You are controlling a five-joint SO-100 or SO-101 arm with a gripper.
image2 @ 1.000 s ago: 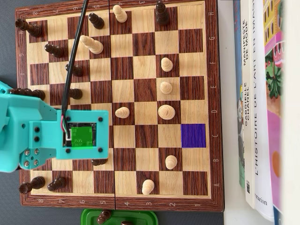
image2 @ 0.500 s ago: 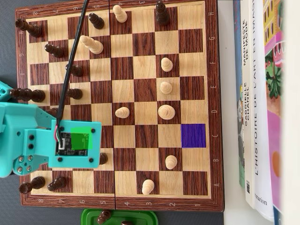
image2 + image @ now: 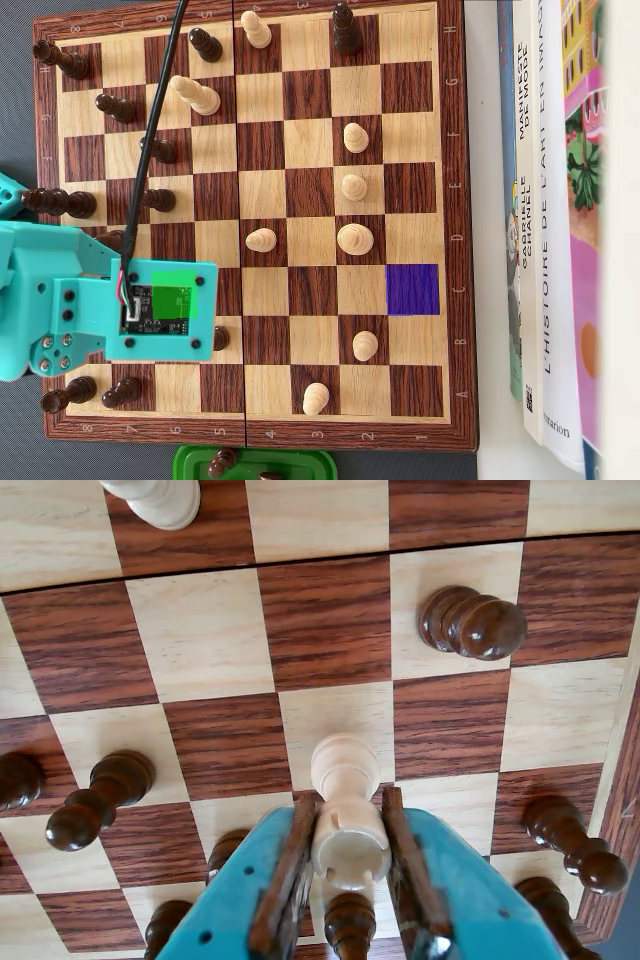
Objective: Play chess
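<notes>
Fingers [image 3: 290,880] of my gripper [image 3: 345,880] clamped on pale rook [image 3: 345,815], one each side, piece upright over chessboard [image 3: 330,620]. Dark pawn [image 3: 472,623] beyond fingers, upper right. I log dark pieces [image 3: 95,798] left of fingers.

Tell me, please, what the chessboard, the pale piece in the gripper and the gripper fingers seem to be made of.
The chessboard looks like varnished wood: grain lines run through both dark and light squares, with a soft sheen. The pale piece seems to be turned light wood, smooth and satin. The gripper is shut on it; its fingers look like matte turquoise plastic, probably printed, with brown inner pads of unclear material.
</notes>
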